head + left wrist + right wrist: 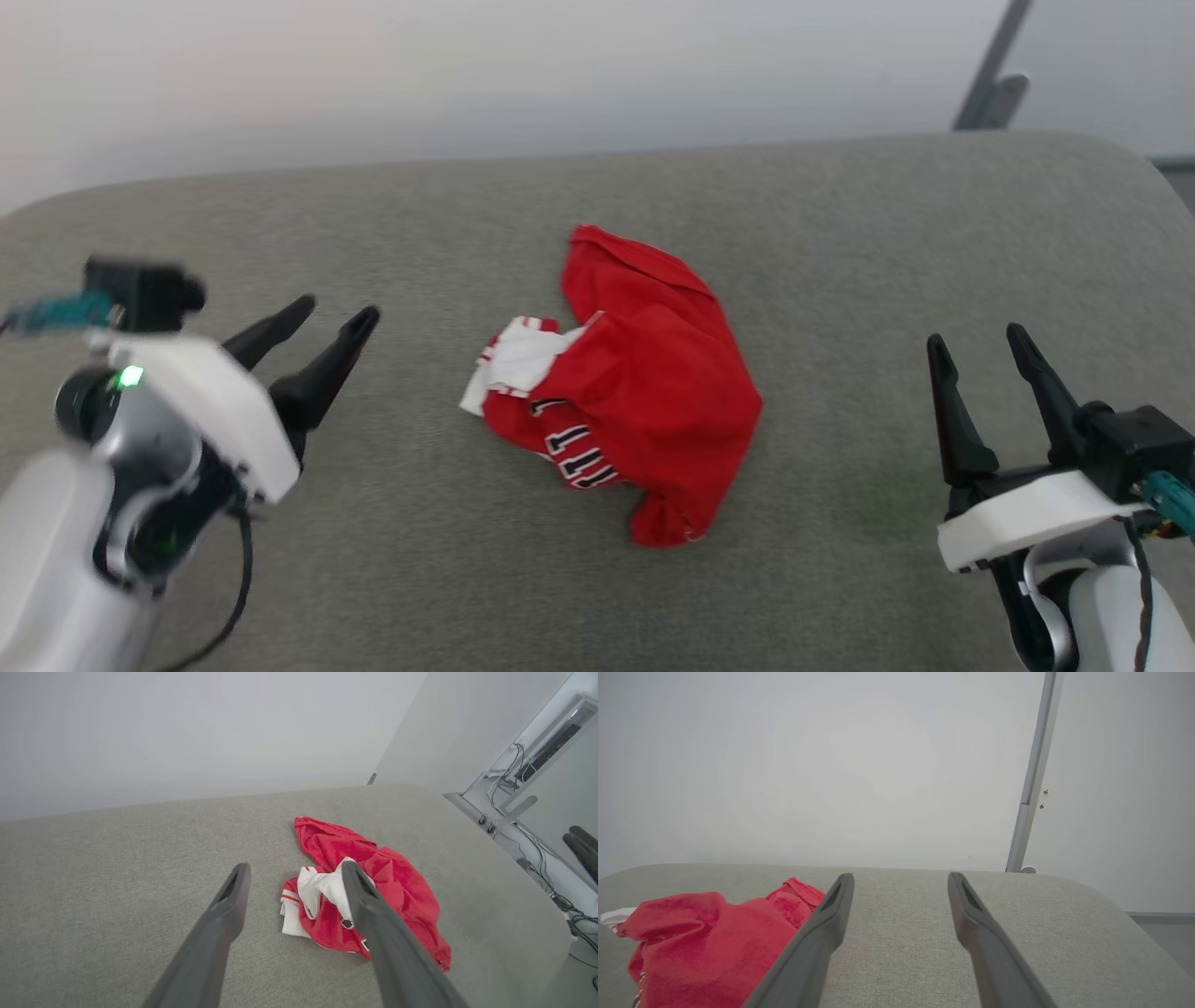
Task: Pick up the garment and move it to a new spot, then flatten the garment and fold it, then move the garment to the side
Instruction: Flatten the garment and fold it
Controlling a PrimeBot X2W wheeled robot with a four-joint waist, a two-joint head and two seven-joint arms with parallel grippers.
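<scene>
The garment [644, 383] lies crumpled in a heap at the middle of the grey table: red cloth, a white sleeve with striped trim on its left side, black white-outlined numerals at its front. My left gripper [341, 313] hovers open to the left of it, fingers angled toward it, nothing between them. In the left wrist view the garment [397, 891] sits just beyond my open left gripper [294, 865]. My right gripper [976, 338] stands open well to the right of the heap, apart from it. In the right wrist view the garment [705, 933] lies left of the open right gripper [900, 877].
The grey fabric-covered table [840, 233] has rounded far corners and a pale wall behind it. A grey metal post [994, 84] rises at the far right. Cables and a frame [528, 774] show beyond the table's right end in the left wrist view.
</scene>
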